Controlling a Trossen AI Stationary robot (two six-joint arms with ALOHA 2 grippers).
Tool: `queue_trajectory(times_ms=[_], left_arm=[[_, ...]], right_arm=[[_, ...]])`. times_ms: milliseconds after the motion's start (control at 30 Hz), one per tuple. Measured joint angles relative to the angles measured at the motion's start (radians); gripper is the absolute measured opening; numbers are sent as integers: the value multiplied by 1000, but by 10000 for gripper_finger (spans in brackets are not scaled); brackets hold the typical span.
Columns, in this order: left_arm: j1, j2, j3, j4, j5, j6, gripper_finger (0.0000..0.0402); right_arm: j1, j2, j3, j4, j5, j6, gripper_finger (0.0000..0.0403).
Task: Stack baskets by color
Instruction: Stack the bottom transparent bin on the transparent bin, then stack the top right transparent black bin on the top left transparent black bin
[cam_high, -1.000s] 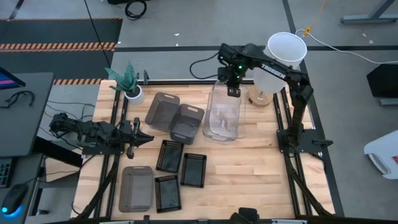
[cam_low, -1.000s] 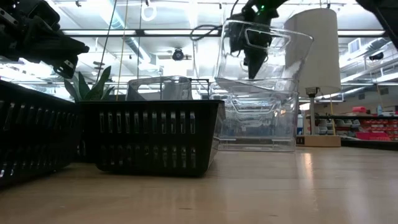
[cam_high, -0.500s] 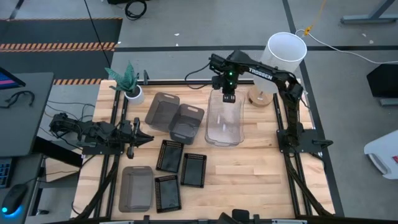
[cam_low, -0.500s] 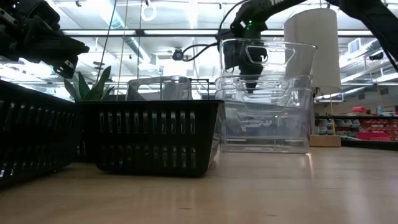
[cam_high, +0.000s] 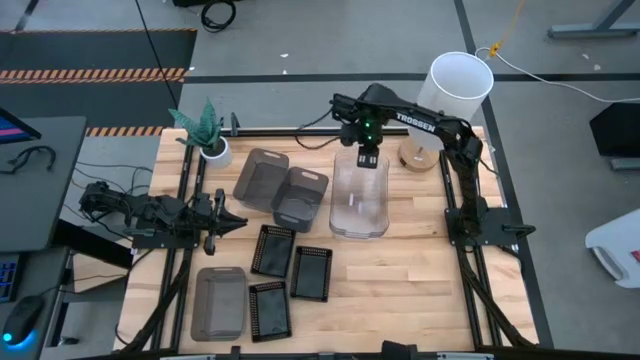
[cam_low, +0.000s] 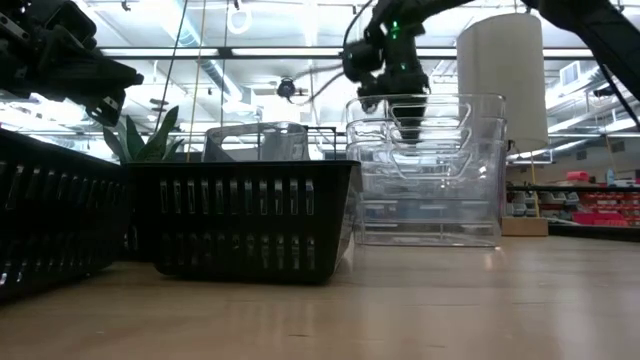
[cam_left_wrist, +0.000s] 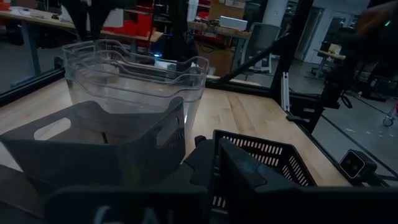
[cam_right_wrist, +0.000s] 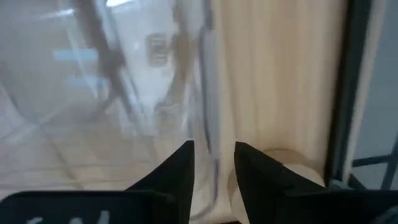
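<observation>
The clear baskets (cam_high: 359, 205) sit nested right of bench centre, the right gripper (cam_high: 365, 158) at their far rim, at 12 o'clock, with jaws parted astride the thin wall. They look light, stiff and slick, so the rim is likely the best hold. The white lamp (cam_high: 455, 85) crowds 2 o'clock and the grey baskets (cam_high: 285, 190) 9 o'clock; 6 o'clock lies open. The left gripper (cam_high: 222, 221) waits closed at 9 o'clock.

3 clear bins (cam_high: 359, 200) nested, lamp (cam_high: 458, 85) behind
</observation>
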Motion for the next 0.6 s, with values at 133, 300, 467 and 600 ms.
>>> queue_trajectory(times_ms=[133, 300, 467, 600], left_arm=[[0, 0, 0, 0, 0, 0, 26], [0, 0, 0, 0, 0, 0, 31], [0, 0, 0, 0, 0, 0, 34], [0, 0, 0, 0, 0, 0, 29]], right_arm=[[32, -11, 105, 19, -26, 76, 127], [95, -11, 179, 167, -103, 125, 128], [166, -11, 150, 411, -223, 195, 128], [231, -9, 84, 549, -232, 214, 128]])
